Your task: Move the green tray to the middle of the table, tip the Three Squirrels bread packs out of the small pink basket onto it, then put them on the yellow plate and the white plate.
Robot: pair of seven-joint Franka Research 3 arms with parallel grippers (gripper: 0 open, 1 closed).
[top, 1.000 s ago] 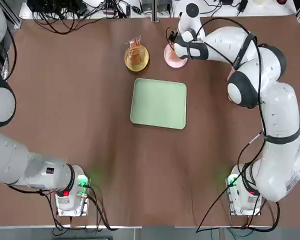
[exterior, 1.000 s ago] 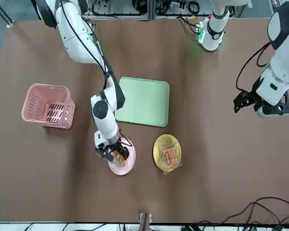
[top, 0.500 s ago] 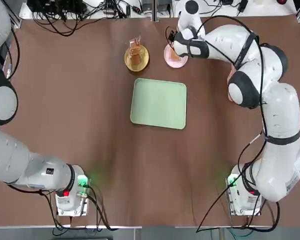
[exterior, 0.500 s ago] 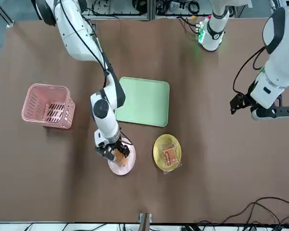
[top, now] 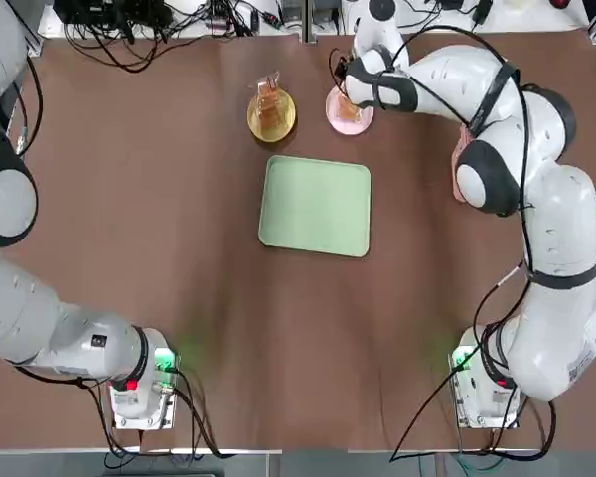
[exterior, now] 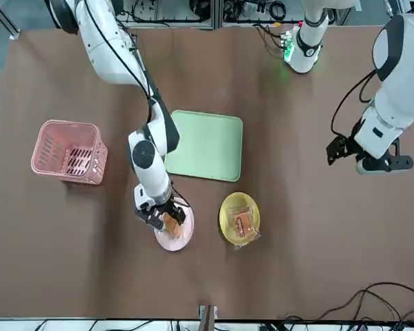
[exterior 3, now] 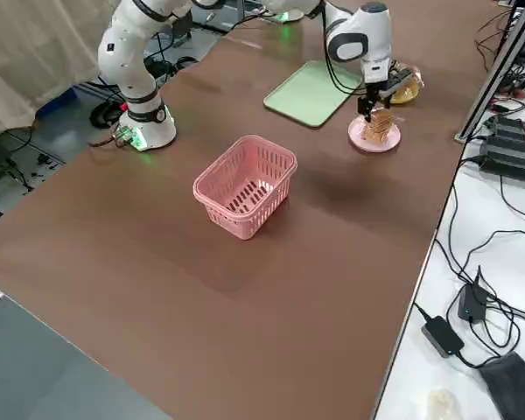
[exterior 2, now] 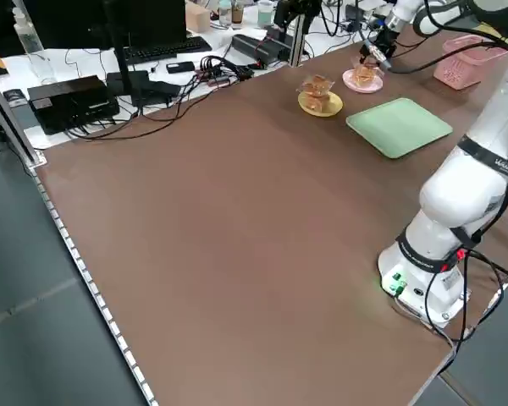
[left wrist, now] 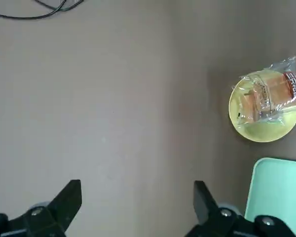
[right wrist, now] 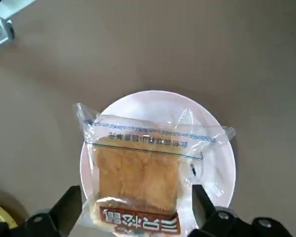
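- Brown matte tabletop, the table (top: 159,248) fills most of what I can see, with black cables, a keyboard (exterior 2: 157,52) and power bricks crowding the white bench beyond its far edge.
- Right gripper (exterior: 160,219) hangs just above the white plate (right wrist: 214,143), fingers spread wide and gripping nothing.
- Directly under those fingers a bread pack (right wrist: 138,177) lies on the white plate, its clear wrapper reaching the rim.
- Just beside that hand sits the yellow plate (top: 271,115), carrying another of the Three Squirrels bread packs (left wrist: 266,96).
- Near the right gripper, toward the arms' bases, the green tray (top: 316,206) rests flat in the middle of the table.
- Well away from the right gripper, out toward the table's right side, the small pink basket (exterior: 67,152) stands upright on the surface.
- Left gripper (exterior: 336,149) hovers over bare tabletop far from the plates, on their other side from the basket, its fingers also spread apart.
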